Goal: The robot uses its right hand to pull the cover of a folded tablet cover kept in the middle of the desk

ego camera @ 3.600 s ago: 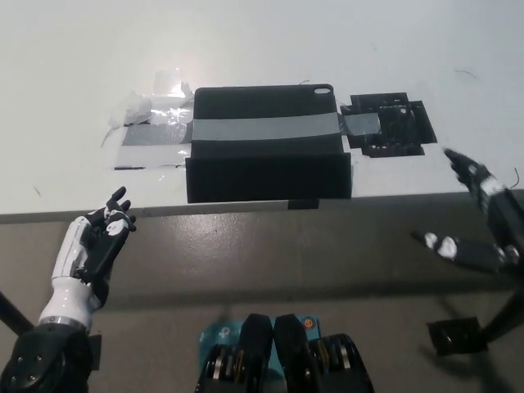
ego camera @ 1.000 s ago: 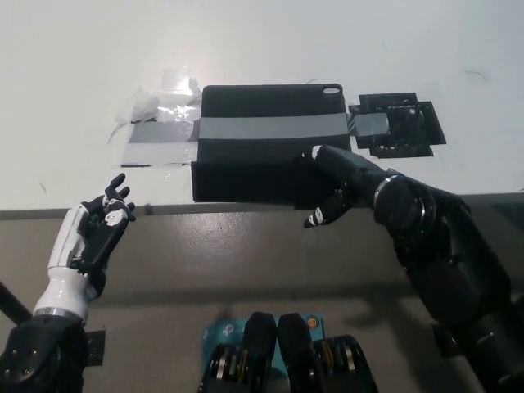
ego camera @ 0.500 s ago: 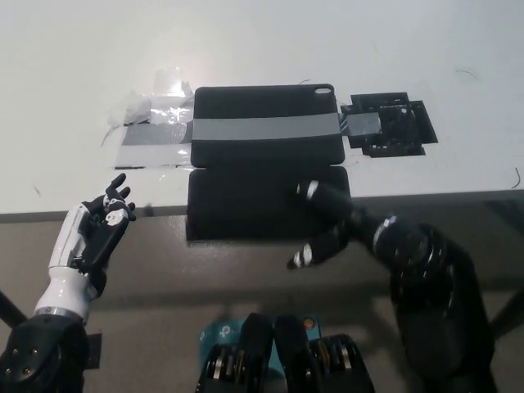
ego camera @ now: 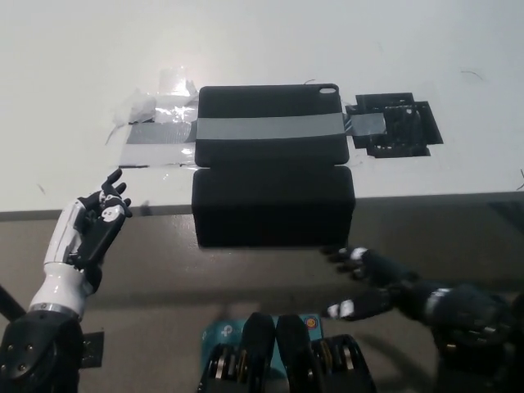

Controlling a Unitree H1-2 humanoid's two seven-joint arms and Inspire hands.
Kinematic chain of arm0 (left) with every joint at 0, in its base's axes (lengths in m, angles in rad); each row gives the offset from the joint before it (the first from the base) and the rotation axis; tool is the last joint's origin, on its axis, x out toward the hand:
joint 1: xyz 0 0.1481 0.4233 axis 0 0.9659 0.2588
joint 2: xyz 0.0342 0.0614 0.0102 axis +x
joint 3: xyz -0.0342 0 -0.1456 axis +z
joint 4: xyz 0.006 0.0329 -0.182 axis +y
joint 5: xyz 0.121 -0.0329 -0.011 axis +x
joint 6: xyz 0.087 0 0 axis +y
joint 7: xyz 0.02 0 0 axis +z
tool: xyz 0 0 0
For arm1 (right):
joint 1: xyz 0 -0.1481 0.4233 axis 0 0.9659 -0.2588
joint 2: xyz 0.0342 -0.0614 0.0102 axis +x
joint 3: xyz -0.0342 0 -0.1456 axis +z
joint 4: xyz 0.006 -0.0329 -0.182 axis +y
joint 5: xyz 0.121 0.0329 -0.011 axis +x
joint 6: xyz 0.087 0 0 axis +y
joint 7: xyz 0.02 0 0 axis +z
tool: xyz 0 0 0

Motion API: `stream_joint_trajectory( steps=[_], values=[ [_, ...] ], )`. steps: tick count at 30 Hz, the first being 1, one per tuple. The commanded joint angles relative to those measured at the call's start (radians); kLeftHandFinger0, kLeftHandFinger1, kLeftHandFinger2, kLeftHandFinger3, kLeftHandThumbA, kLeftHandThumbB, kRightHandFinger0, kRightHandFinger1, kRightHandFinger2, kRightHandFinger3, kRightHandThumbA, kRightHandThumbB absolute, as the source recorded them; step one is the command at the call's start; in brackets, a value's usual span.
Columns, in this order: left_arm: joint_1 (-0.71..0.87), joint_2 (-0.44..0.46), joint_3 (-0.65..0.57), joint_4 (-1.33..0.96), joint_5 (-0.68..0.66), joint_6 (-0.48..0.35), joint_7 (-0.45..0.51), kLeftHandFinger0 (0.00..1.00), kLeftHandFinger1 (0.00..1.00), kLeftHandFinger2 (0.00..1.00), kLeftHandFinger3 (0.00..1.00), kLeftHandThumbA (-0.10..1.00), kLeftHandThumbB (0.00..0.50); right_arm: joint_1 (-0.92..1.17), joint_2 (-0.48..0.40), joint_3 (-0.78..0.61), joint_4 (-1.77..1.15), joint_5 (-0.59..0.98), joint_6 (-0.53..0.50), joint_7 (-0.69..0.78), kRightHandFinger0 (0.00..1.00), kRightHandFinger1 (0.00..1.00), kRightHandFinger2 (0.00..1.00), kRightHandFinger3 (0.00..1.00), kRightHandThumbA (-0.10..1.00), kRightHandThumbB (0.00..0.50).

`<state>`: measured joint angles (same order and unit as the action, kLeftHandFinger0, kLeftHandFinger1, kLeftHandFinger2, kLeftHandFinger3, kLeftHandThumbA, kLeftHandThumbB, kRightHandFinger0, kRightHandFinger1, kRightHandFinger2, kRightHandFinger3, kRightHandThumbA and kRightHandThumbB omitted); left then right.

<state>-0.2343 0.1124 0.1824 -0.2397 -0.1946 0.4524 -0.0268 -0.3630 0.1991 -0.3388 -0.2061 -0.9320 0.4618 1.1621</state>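
Note:
A black tablet cover lies in the middle of the white desk, held down by a grey tape strip. Its front flap lies folded out flat and hangs over the desk's front edge. My black right hand is below and in front of the flap's right corner, off the desk, fingers spread and holding nothing. My white left hand rests at the lower left, fingers apart over the desk edge.
Clear and grey tape scraps lie left of the cover. A patch of black tape sits at its right. The desk's front edge runs across the picture's middle.
My right hand came in from the right, laid its fingers on the flap, drew it out toward me, then left it and dropped below the desk edge. The flap now lies unfolded.

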Motion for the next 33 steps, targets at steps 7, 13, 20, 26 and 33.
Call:
stream_joint_trajectory(
  steps=[7, 13, 20, 26, 33],
  values=[
    [-0.018, 0.011, -0.002, -0.028, -0.002, 0.018, 0.012, 1.0, 1.0, 1.0, 1.0, 1.0, 0.0, -0.056, -0.058, -0.284, -0.156, 0.518, -0.03, -0.087, 1.0, 1.0, 1.0, 1.0, 0.9, 0.195],
    [-0.018, 0.011, -0.006, -0.025, 0.006, 0.018, 0.011, 1.0, 1.0, 1.0, 1.0, 1.0, 0.0, -0.021, -0.103, -0.327, -0.025, 0.623, -0.258, -0.285, 1.0, 1.0, 1.0, 1.0, 1.0, 0.377],
    [0.0, 0.006, -0.001, -0.021, 0.004, 0.003, 0.005, 1.0, 1.0, 1.0, 1.0, 1.0, 0.0, -0.008, -0.076, -0.338, 0.072, 0.612, -0.422, -0.499, 1.0, 1.0, 1.0, 1.0, 0.95, 0.332],
    [0.027, -0.01, 0.006, -0.023, -0.001, 0.004, 0.014, 1.0, 1.0, 1.0, 1.0, 0.98, 0.0, 0.004, -0.09, -0.321, 0.15, 0.611, -0.483, -0.59, 1.0, 1.0, 1.0, 1.0, 0.83, 0.282],
    [0.024, -0.015, 0.011, -0.015, 0.0, -0.001, 0.021, 1.0, 1.0, 1.0, 1.0, 0.96, 0.0, 0.014, -0.118, -0.261, 0.162, 0.61, -0.484, -0.629, 1.0, 1.0, 1.0, 1.0, 0.88, 0.317]
  ],
)
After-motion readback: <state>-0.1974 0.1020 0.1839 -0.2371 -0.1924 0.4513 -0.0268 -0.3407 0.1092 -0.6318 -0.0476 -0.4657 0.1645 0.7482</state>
